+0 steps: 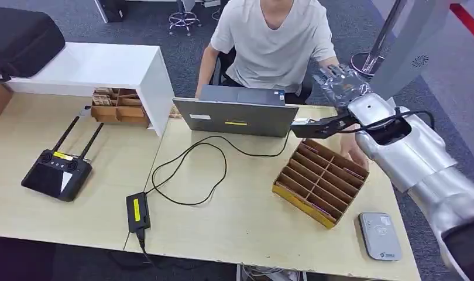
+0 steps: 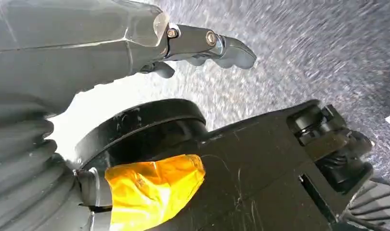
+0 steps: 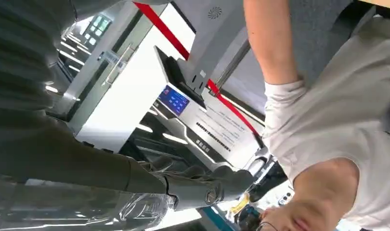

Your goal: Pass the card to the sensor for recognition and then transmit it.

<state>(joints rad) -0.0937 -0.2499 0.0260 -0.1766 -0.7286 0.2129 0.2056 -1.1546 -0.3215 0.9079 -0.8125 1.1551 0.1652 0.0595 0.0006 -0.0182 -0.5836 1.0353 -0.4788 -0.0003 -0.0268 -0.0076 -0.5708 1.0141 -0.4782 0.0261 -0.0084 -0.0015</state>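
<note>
Standing on table (image 1: 234, 205): one laptop (image 1: 237, 117), one sensor (image 1: 381, 235).

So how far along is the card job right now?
Probably late, though the scan itself can't be confirmed. Done, apparently: the right hand is up by the person, far from the sensor, with no card visible in it. In hand: nothing; the left hand hangs empty. Left: likely another card from the card box.

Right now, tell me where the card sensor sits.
In the head view, the grey card sensor lies flat at the table's near right corner, just beside the yellow divided box.
</note>
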